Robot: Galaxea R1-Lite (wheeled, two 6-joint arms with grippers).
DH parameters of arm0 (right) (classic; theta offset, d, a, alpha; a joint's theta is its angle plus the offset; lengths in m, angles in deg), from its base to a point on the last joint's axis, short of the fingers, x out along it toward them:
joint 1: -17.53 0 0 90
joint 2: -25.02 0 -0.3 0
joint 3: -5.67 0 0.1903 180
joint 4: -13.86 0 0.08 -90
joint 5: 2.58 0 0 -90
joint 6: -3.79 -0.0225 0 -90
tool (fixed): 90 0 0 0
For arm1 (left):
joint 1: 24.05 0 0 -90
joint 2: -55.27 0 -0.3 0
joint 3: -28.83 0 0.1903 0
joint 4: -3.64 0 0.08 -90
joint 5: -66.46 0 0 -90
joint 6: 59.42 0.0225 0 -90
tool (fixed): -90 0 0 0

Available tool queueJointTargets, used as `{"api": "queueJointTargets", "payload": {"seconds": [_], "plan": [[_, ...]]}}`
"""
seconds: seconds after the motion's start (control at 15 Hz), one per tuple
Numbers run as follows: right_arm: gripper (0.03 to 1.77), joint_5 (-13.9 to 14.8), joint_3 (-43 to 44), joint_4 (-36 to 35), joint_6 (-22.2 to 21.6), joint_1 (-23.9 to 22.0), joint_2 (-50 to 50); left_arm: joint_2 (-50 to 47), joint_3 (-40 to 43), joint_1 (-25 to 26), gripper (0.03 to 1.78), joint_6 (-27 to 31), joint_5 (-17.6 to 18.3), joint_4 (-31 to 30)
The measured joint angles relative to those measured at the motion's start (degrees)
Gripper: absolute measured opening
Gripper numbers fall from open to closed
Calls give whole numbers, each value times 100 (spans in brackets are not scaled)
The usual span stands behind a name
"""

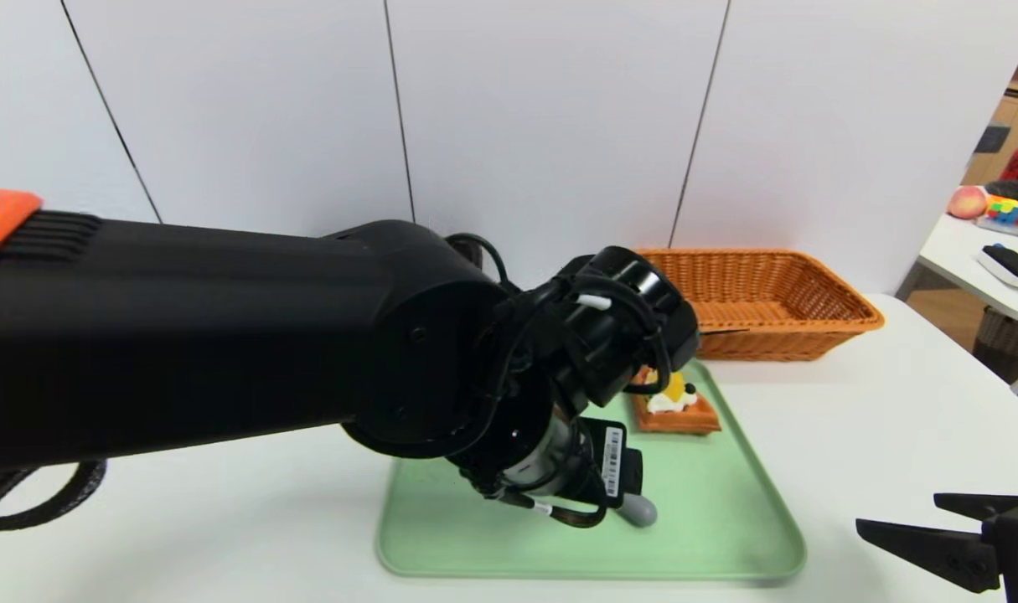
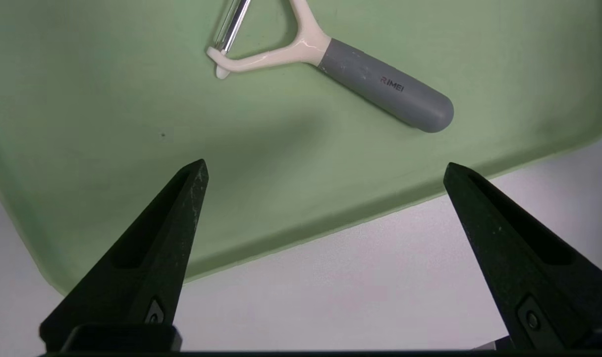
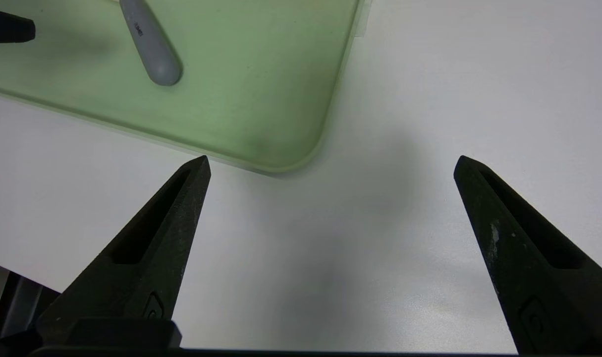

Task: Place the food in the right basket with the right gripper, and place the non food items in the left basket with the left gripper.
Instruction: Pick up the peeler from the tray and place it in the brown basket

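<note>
White wall panels stand behind a white desk (image 1: 852, 402) with a green tray (image 1: 726, 511) in the middle. On the left side, the big black left arm reaches across over the tray. The left gripper (image 2: 325, 171) hangs above the tray's near edge with its fingers (image 2: 182, 208) spread wide and holding nothing. The peeler (image 2: 340, 64) lies flat on the tray just past the fingers, near that edge. Its grey handle runs crosswise to them, so the gripper has to turn first to close its fingers across it.

Further right, the waffle (image 1: 674, 409) sits near the tray's far right corner, partly hidden by the arm. Behind it stands the orange basket (image 1: 760, 301). By the desk's near right edge, the right gripper (image 3: 330, 166) waits with fingers wide and empty. The dark basket and the soap bar cannot be seen.
</note>
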Motion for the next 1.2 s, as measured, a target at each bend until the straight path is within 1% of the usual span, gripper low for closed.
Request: {"api": "queueJointTargets", "payload": {"seconds": [0.27,0.4,0.53,0.93,1.07,1.2], "plan": [[170,2,-63,-1,-2,0,2,597,-1100,-83,169,-673,-191,859],[170,-9,-74,-4,-2,0,13,901,-1420,-121,169,-968,-450,1133],[170,-6,-101,-4,-2,-2,41,1104,-1510,-157,169,-1035,-583,1129],[170,-9,-176,-1,-2,0,105,1331,-1549,-216,169,-1200,-664,796],[170,-9,-188,0,0,0,138,1367,-1554,-234,169,-1256,-858,647],[170,-6,-190,5,-2,0,151,1434,-1552,-282,169,-1291,-1119,634]]}}
